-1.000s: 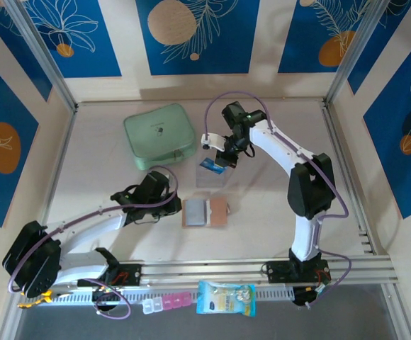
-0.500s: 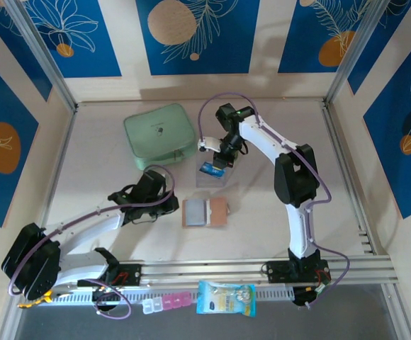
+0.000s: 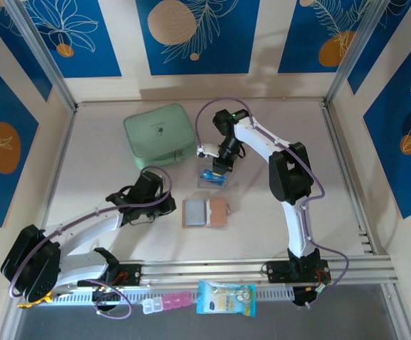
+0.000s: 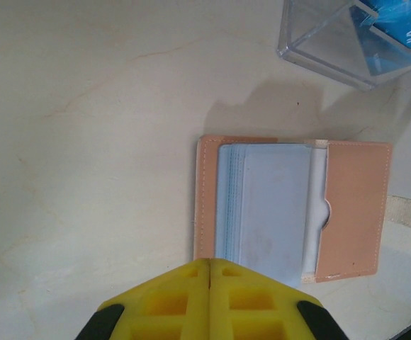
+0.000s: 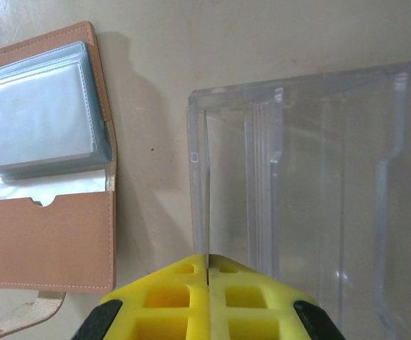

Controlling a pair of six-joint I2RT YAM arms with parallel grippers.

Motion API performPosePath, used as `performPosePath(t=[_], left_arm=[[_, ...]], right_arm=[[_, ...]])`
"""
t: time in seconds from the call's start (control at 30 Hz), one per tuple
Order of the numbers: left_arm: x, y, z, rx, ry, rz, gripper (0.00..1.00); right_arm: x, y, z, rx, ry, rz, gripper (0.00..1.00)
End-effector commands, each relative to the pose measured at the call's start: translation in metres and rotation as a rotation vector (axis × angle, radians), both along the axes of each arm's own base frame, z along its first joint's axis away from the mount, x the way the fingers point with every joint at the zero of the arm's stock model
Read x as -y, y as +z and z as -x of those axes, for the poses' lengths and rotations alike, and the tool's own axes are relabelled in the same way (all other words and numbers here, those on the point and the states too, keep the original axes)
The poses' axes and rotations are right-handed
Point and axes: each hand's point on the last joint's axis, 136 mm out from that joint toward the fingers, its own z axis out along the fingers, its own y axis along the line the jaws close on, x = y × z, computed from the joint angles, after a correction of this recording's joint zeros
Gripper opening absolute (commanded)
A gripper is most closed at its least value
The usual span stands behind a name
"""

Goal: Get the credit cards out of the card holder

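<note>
The tan card holder (image 3: 217,212) lies open on the table, its grey plastic pockets (image 4: 262,205) facing up and its strap (image 5: 28,312) loose. A blue credit card (image 3: 211,175) with white markings stands tilted in the clear plastic box (image 4: 319,42) just behind the holder. My right gripper (image 3: 218,168) is right above the box and shut on that card. In the right wrist view the card's thin edge runs up from between the shut jaws (image 5: 207,256), beside the box wall (image 5: 319,177). My left gripper (image 4: 210,261) is shut and empty, its tips over the holder's left edge.
A mint-green zip case (image 3: 159,133) sits at the back left. A pink-and-white pill box (image 3: 166,303) and a blue packet (image 3: 225,298) lie on the front rail. Metal frame posts (image 3: 57,134) line both sides.
My right gripper has come towards the near side and down with the blue card, onto the clear box. The left arm has barely shifted.
</note>
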Motion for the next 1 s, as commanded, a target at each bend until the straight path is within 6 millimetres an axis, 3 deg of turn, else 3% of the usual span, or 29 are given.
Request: performPosePath(t=[0.0, 0.1, 0.23, 0.5, 0.73, 0.97], left_arm=[[-0.003, -0.002, 0.003, -0.011, -0.004, 0.006, 0.0], [-0.004, -0.002, 0.003, -0.013, -0.001, 0.006, 0.0], [-0.004, -0.001, 0.002, -0.012, 0.002, 0.007, 0.0], [0.0, 0.0, 0.001, -0.016, -0.007, 0.014, 0.0], [0.008, 0.0, -0.003, -0.029, -0.029, 0.027, 0.0], [0.024, -0.001, -0.008, -0.047, -0.057, 0.068, 0.0]], right_arm=[[-0.008, -0.005, 0.009, -0.056, 0.03, -0.016, 0.0], [-0.009, -0.01, 0.011, -0.07, 0.031, -0.01, 0.01], [-0.009, -0.012, 0.013, -0.091, 0.026, -0.009, 0.17], [-0.01, 0.007, 0.005, -0.035, 0.005, -0.024, 0.32], [-0.02, 0.049, 0.006, 0.082, 0.0, -0.095, 0.34], [-0.037, 0.073, 0.021, 0.154, -0.072, -0.203, 0.27]])
